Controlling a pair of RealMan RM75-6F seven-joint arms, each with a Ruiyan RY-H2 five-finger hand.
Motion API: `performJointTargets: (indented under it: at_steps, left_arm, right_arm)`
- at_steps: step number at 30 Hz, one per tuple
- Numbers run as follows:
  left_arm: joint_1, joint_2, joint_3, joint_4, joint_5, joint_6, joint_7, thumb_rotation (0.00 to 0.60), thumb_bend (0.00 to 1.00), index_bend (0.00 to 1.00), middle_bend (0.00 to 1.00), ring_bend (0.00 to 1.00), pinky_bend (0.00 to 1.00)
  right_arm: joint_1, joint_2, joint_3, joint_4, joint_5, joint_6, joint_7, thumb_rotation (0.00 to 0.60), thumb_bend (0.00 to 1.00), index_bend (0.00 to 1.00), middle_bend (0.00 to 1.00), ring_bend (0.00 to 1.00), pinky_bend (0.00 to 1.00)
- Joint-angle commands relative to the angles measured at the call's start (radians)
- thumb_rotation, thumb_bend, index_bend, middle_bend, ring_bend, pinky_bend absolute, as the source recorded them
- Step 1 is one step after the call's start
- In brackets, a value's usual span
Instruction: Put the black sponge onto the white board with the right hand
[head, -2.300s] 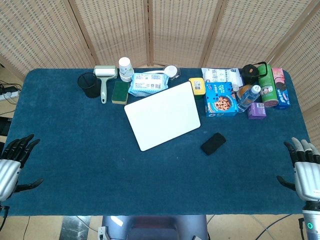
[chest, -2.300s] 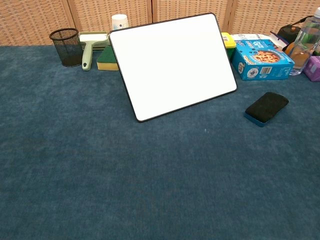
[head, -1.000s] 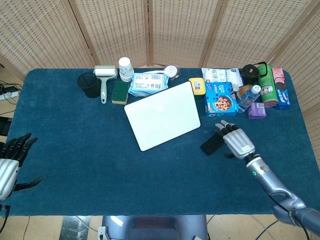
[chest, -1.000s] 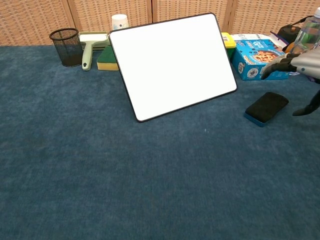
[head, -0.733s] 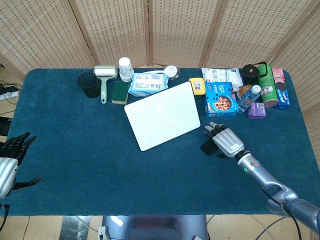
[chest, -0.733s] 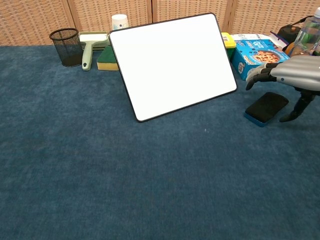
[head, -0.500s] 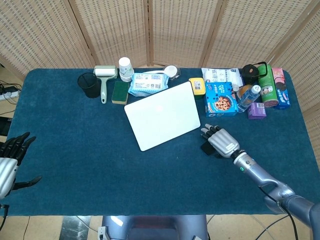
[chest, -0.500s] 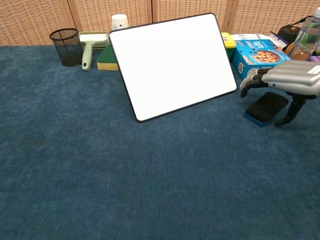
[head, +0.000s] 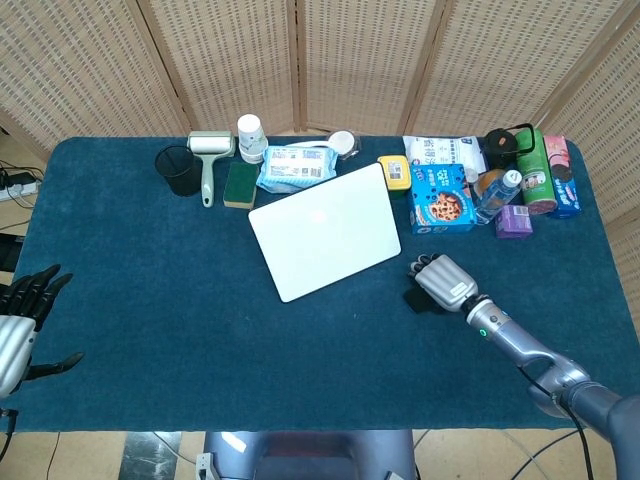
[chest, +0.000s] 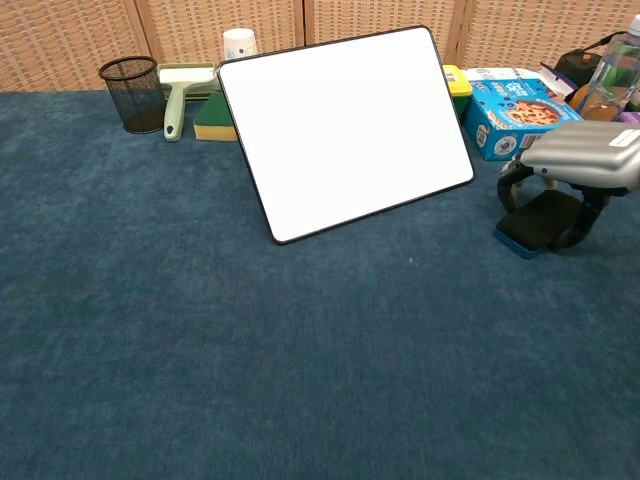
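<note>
**Inspector:** Black foam, flat and oblong: where does the black sponge lie, and how do you stand to it?

**Operator:** It lies on the blue felt tabletop, toward the right edge, directly under my right hand. My palm covers it from above. In the chest view my fingers curl down on its left side and my thumb comes down on its right side, so the sponge sits between them. I judge that I am closing on it. Whether it is firmly gripped I cannot tell, since it rests on the felt.

**Inspector:** Its long axis?

**Operator:** It runs diagonally, from the near left up toward the far right corner. My fingers and thumb straddle its short width, which suits a pinch across it.

**Inspector:** And the target?

**Operator:** The white rectangular board with a dark rim leans at a tilt on the tabletop to the left of the sponge and a little farther back, near but apart. Its right corner is the closest part.

**Inspector:** The other hand?

**Operator:** My left hand hangs at the near left corner, fingers apart and empty, well apart from everything. The right hand is far nearer.
</note>
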Motion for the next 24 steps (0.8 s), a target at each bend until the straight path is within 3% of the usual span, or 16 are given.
performJointTargets:
  at_steps: [1,12,24]
  left_arm:
    - [0.000,0.000,0.000,0.000,0.000,0.000,0.001,0.600,0.14,0.00,0.00,0.00,0.03]
    - [-0.002,0.001,-0.001,0.000,-0.002,-0.003,-0.001,0.600,0.14,0.00,0.00,0.00,0.03]
    - [-0.003,-0.001,0.004,-0.001,0.009,-0.007,0.004,0.600,0.14,0.00,0.00,0.00,0.03]
  right_arm:
    - [-0.004,-0.014,-0.004,0.020,-0.004,0.035,0.007,0.600,0.20,0.51,0.47,0.42,0.51]
    - [-0.029,-0.049,0.005,0.082,-0.007,0.183,0.040,0.600,0.23,0.57,0.52,0.48,0.56]
    - [-0.031,-0.126,0.169,0.038,0.136,0.297,-0.042,0.600,0.24,0.58,0.54,0.48,0.57]
